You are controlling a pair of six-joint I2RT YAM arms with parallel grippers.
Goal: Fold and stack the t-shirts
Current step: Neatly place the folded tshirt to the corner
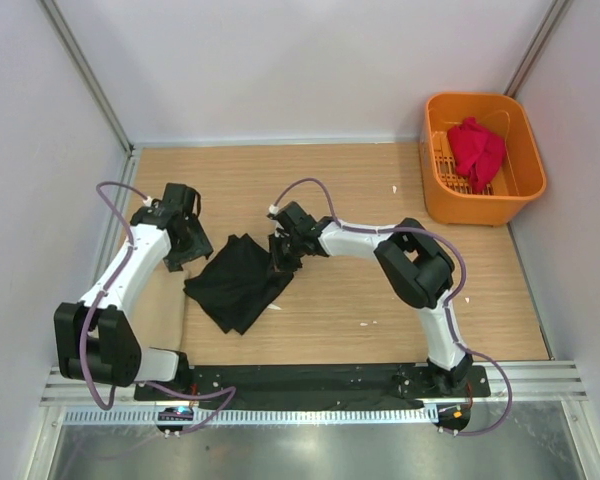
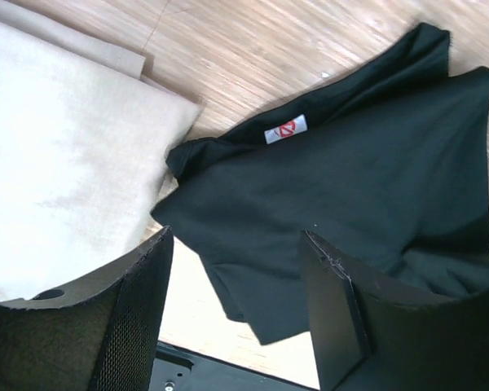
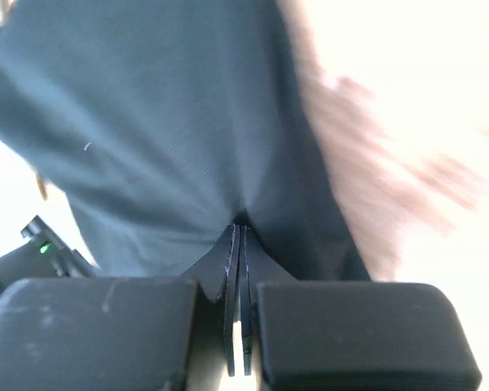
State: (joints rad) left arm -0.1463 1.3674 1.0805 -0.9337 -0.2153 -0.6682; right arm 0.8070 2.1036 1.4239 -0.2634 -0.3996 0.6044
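We note an orange slotted basket (image 1: 480, 211) at the far right corner of the wooden table (image 1: 380, 290), and a folded tan t-shirt along its left edge.

A light-brown wood-grain table (image 1: 380, 300) carries a large plain black cloth t-shirt (image 1: 235, 285), which lies rumpled left of the table's middle. Left of the shirt, meeting its edge, a folded tan t-shirt (image 1: 163, 312) lies on the wood. Far to the shirt's right, at the back, stands an orange slotted plastic basket (image 1: 477, 208). A few small white specks (image 1: 365, 325) dot the wood right of the shirt.
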